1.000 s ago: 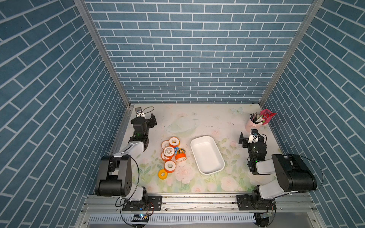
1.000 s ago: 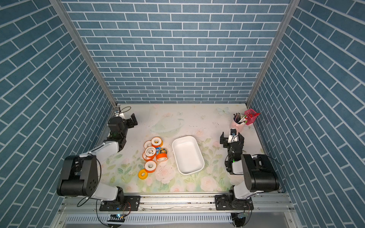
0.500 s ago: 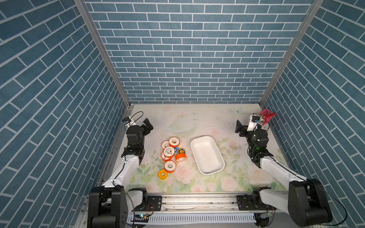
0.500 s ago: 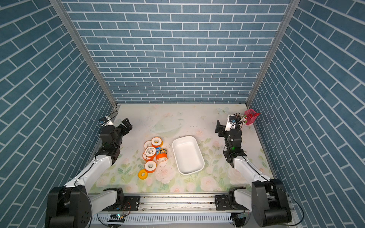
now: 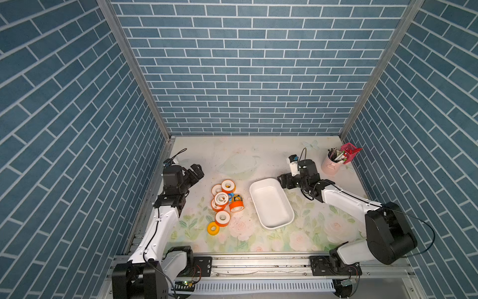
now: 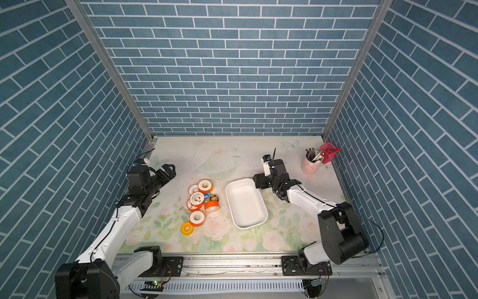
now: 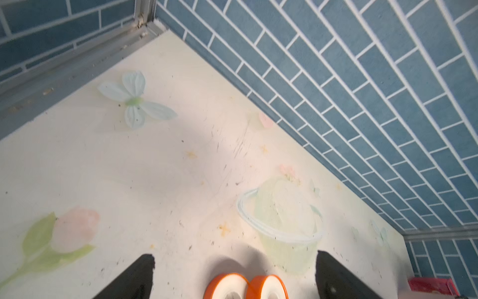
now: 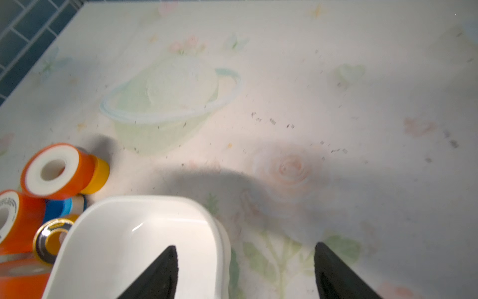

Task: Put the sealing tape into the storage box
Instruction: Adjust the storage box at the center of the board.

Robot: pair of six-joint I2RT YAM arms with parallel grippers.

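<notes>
Fingers (image 7: 134,279) of the left gripper (image 5: 194,173) stand wide apart, empty; those of the right gripper (image 8: 245,247) are parted, seemingly astride the one o'clock rim of the shallow white rectangular storage box (image 5: 271,204). Orange-and-white sealing tape rolls (image 5: 222,198) cluster at its nine o'clock.

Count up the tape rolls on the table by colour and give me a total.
Orange rolls: 5, maybe one more buried underneath
Yellow rolls: 2, the second tucked against an orange roll
Blue roll: 1
Black-and-gold roll: 1
Total: 9 showing, none in the storage box
</notes>
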